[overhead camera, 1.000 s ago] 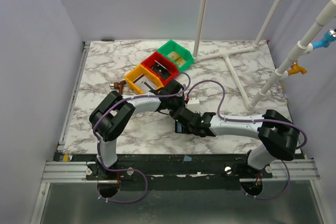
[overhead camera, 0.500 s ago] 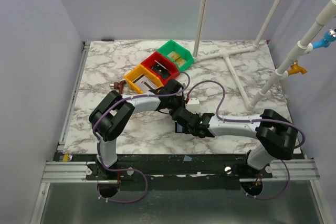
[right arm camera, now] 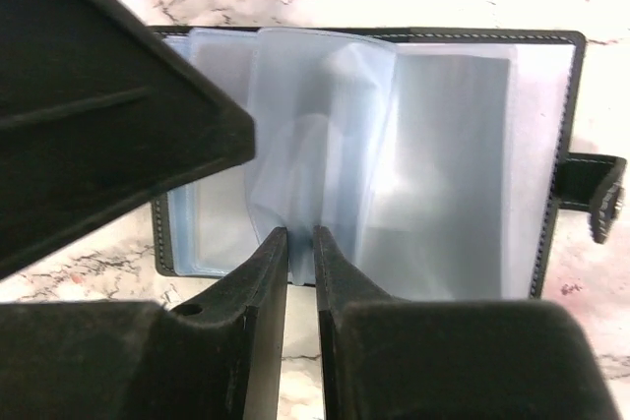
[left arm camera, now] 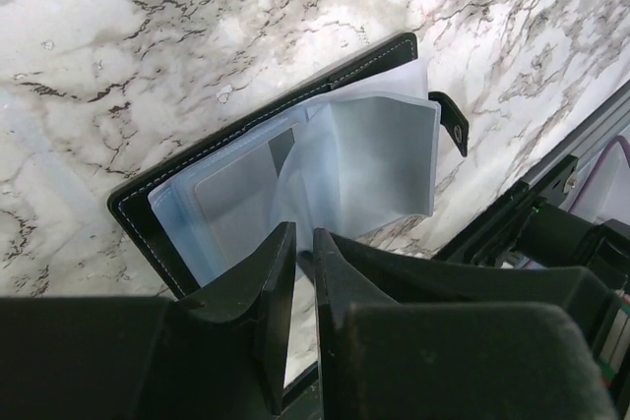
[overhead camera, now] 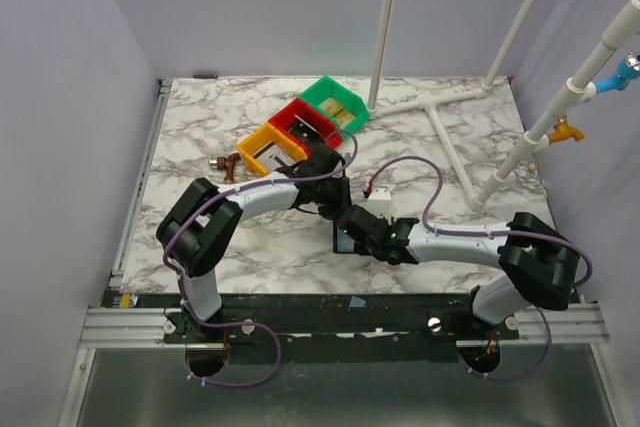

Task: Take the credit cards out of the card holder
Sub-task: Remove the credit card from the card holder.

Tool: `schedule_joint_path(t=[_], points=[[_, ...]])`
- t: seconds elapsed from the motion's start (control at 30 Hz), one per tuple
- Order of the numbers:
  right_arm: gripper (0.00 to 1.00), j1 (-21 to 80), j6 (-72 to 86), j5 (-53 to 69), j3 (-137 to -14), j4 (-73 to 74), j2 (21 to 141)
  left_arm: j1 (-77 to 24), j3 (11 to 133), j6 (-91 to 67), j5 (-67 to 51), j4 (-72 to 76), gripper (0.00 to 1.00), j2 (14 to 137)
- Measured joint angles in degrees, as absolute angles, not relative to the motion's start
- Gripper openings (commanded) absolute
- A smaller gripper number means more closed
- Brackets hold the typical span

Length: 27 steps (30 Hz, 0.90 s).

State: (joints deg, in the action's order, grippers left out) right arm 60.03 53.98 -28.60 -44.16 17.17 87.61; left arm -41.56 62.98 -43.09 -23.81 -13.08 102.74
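The card holder (left arm camera: 366, 156) is lying open and flat on the marble surface (left arm camera: 148, 36) near its front edge, between the two arms, with its black stitched cover facing down and its bluish translucent sleeves fanning upward. Its snap tab (left arm camera: 451, 123) is sticking out from one side. The left gripper (left arm camera: 303, 239) is reaching in from one edge with its fingers pressed almost together, leaving only a sliver between them, and it is empty, hovering just above the sleeves. The right gripper (right arm camera: 300, 239) is coming in from the opposite side, its fingers likewise nearly closed on a raised leaf at the middle fold. A greyish rectangle (left arm camera: 236, 202) is showing through one sleeve; whether it is a card I cannot tell. Yellow, red and green bins (overhead camera: 303, 127) are sitting in a row farther back.
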Motion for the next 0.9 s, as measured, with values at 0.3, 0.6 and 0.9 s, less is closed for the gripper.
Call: schedule_joint_path(t=[0.3, 0.6, 0.9], points=[[0.15, 58.0, 55.1, -27.2, -40.2, 18.4, 80.9, -41.5, 63.0, -42.7, -23.5, -13.4, 0.1, 102.7], [0.13, 56.3, 56.6, -25.4, -37.7, 18.1, 78.0, -41.9, 63.0, -42.6, -23.3, -13.4, 0.05, 103.1], [0.17, 55.7, 57.6, -24.7, -36.7, 18.0, 75.8, -44.0, 65.8, -42.7, -23.2, -13.8, 0.04, 106.9]])
